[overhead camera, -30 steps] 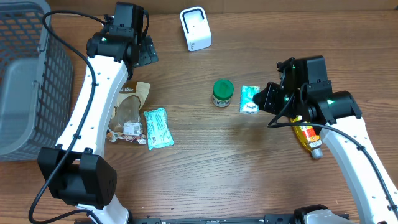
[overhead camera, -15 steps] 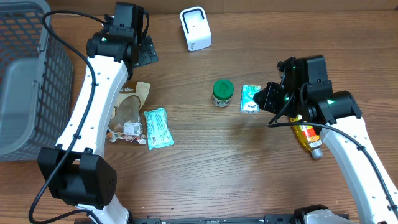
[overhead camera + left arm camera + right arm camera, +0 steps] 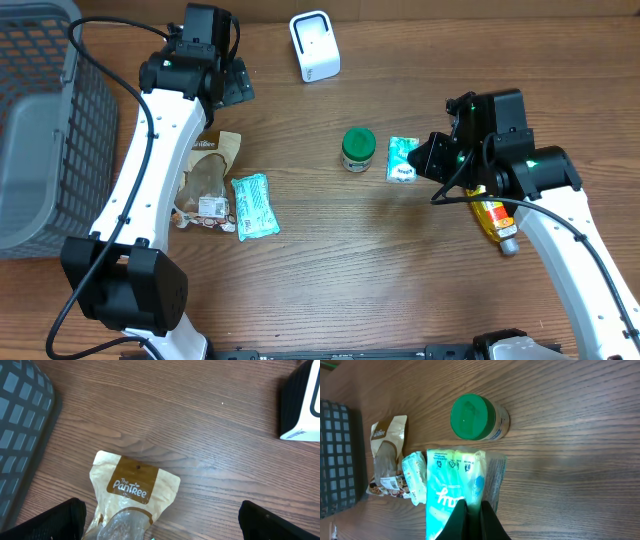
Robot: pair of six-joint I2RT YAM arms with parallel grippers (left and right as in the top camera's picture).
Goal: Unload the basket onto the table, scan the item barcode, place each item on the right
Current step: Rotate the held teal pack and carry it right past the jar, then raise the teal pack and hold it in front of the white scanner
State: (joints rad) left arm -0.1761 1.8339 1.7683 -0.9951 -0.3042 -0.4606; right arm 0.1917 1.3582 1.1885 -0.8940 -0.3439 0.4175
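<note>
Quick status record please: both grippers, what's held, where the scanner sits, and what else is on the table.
left gripper: open, empty, above brown snack pouch
right gripper: shut on edge of mint packet
scanner: white, top of overhead view, apart from both grippers
beside held packet: green-lidded jar
other items: second mint packet, yellow bottle, grey basket

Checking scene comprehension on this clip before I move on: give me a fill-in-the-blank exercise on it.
The right gripper is ____ on the mint-green plastic packet.
The left gripper is ____, holding nothing.
The round jar beside that packet has a ____ lid.
Missing words: shut; open; green.
</note>
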